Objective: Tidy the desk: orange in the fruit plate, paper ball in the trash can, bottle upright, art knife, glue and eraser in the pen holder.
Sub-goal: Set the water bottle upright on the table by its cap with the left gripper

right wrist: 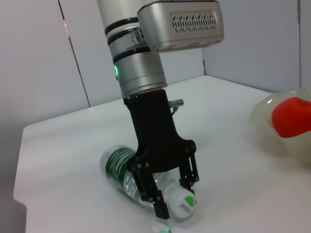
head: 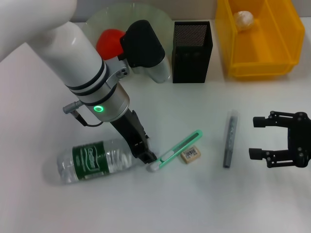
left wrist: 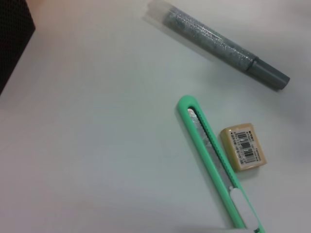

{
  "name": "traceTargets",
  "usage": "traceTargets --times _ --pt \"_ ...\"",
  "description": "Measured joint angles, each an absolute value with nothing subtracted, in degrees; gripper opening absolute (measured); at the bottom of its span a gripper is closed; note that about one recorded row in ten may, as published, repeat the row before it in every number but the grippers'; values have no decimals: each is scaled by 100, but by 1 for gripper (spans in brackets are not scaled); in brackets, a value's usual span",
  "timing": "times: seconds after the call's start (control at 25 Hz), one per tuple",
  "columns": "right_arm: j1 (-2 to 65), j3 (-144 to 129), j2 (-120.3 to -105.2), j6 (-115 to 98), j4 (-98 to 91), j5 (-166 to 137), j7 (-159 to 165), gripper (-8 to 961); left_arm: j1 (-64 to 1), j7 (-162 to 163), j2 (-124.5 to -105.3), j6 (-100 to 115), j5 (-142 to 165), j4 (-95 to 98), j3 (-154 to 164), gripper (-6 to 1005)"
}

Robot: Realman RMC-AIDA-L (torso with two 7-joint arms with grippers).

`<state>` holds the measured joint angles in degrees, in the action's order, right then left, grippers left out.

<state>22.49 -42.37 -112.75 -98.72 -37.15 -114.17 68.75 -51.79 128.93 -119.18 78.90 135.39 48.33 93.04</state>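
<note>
The clear bottle with a green label lies on its side at the front left. My left gripper is down at its neck. In the right wrist view the left gripper stands open, one finger on each side of the neck, by the white cap. The green art knife, the eraser and the grey glue stick lie on the table. The left wrist view also shows the knife, eraser and glue stick. My right gripper is open and empty at the right.
The black mesh pen holder stands at the back centre. A reddish-orange fruit sits in the glass fruit plate at the back left. A paper ball lies in the yellow bin at the back right.
</note>
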Motion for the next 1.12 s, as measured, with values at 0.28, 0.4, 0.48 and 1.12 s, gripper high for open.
traceTargets --times 0.28,0.4,0.48,1.12 --pt "2258 -4172 -11285 -9883 -3721 -11410 6918 835 -4917 12741 -11884 8151 13443 5377 8815 463" --pt "2258 -4171 -11285 -9889 -3740 -11405 6983 834 -4624 12366 -11860 8550 13142 5861 8044 454" --pt "2259 -4172 -11294 -9894 -3761 -11400 7007 834 -4433 11990 -11841 8841 12854 6069 7382 449" --pt "2330 -4175 -11337 -9915 -3891 -11390 7213 834 -3748 9767 -11766 9852 11642 5520 4847 449"
